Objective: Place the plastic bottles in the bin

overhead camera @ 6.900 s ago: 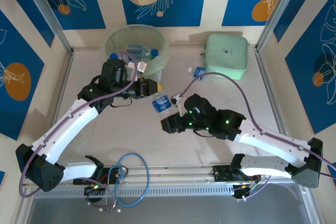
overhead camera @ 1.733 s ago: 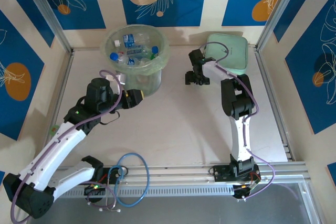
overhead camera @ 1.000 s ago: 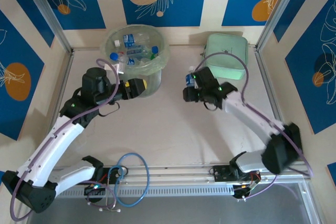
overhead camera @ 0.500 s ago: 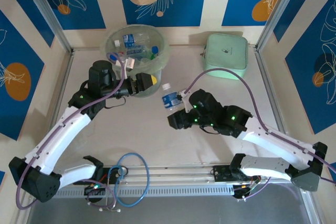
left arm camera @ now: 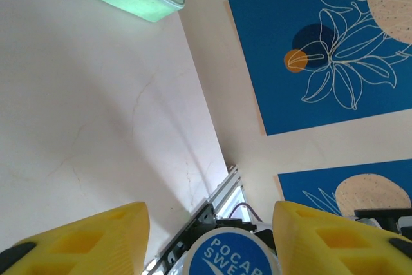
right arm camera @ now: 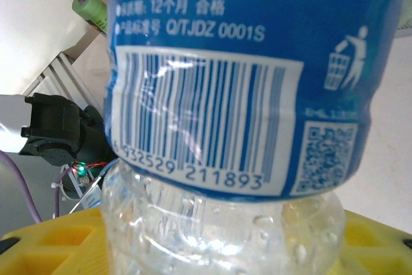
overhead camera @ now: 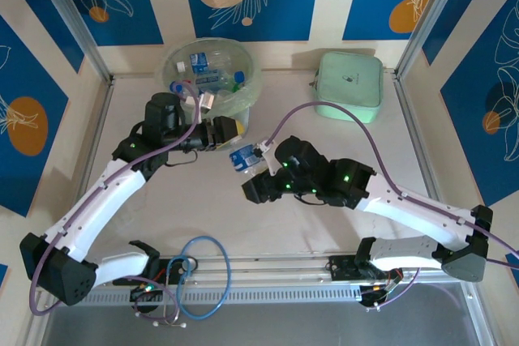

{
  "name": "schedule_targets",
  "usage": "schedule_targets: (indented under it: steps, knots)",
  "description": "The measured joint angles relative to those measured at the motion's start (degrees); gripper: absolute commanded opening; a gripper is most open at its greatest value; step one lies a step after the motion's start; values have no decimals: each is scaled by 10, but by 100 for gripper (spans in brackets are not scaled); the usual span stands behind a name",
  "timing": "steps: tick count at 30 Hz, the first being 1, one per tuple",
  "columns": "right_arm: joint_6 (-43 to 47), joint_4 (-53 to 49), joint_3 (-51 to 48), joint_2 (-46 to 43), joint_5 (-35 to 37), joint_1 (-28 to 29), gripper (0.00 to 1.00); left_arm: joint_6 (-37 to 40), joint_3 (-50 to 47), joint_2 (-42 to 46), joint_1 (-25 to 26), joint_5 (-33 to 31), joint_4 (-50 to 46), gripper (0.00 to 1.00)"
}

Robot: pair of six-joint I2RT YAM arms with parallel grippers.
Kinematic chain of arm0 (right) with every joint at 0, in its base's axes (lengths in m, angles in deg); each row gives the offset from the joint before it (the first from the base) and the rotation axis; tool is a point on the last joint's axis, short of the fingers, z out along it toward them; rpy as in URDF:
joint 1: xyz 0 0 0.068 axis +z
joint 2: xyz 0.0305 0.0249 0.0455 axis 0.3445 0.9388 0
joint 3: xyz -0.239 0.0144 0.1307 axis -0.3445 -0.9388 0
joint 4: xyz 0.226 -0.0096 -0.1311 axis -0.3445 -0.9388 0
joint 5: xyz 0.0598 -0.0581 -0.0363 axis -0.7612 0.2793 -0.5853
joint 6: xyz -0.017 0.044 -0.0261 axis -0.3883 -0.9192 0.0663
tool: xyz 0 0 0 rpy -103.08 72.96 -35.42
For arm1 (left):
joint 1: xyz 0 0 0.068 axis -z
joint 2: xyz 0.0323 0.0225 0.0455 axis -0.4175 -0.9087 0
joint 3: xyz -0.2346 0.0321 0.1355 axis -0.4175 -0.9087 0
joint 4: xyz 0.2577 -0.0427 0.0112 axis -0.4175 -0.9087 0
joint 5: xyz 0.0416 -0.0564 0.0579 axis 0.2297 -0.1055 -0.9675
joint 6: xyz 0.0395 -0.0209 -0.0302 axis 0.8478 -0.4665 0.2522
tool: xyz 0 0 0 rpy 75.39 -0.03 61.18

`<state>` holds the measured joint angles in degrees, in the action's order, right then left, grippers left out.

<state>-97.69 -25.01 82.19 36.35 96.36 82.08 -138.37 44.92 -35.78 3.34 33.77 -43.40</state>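
Bottom of the top view, near edge: both arm bases are bolted down, and both arms reach in over the worktop (overhead camera: 243, 232) toward mid-frame.

Mid-frame: the right pincer (overhead camera: 250, 170) is clenched on one plastic bottle (overhead camera: 242, 157), clear with a blue label, held off the worktop. Right wrist view: the same bottle (right arm camera: 232, 94) close up, barcode facing, with yellow fingers (right arm camera: 51, 243) at its lower part.

Just up-left of it: the left pincer (overhead camera: 233, 134) points at the bottle. Left wrist view: the bottle's round blue end (left arm camera: 232, 259) sits between the two yellow fingers (left arm camera: 84, 236) with a gap on each side. Jaws released, not yet gripping.

Upper left, far side: the bin (overhead camera: 250, 80), with several bottles (overhead camera: 203, 66) already inside. Upper right: the mint green case (overhead camera: 350, 87), well apart from both pincers.

Step in hand, as I read it: a hand-over from right to left, the left arm being nearer the bin. The next move calls for the left jaws to close squarely on the bottle's end before the right lets go. Then lift over the rim and drop. An early release would let it fall.

Against half a second ago: the bottle and right pincer sit further left in frame, closer to the left pincer, which has barely shifted. Further back, the right pincer was up by the case.
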Motion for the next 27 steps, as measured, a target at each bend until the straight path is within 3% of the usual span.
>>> schedule_targets:
  steps: [3,10,11,13,15,20,27]
  knots:
    - [0,-3,2,5,-3,0,52,-2,-8,4,1,5,3,41]
    - [-2,-8,3,11,-5,1,55,-12,-20,10,3,9,9,14]
    - [-3,-8,3,10,-5,1,60,-14,-21,10,3,10,10,12]
    - [-5,-9,3,8,-1,3,83,-17,-21,10,3,9,13,7]
    - [-9,-9,3,-1,10,4,93,-19,-20,10,3,5,11,0]
    - [-25,-17,-1,-83,66,5,100,-43,24,10,-27,-33,-5,0]
    - [-57,-49,-19,-225,141,2,100,-105,150,-9,-131,-133,59,0]
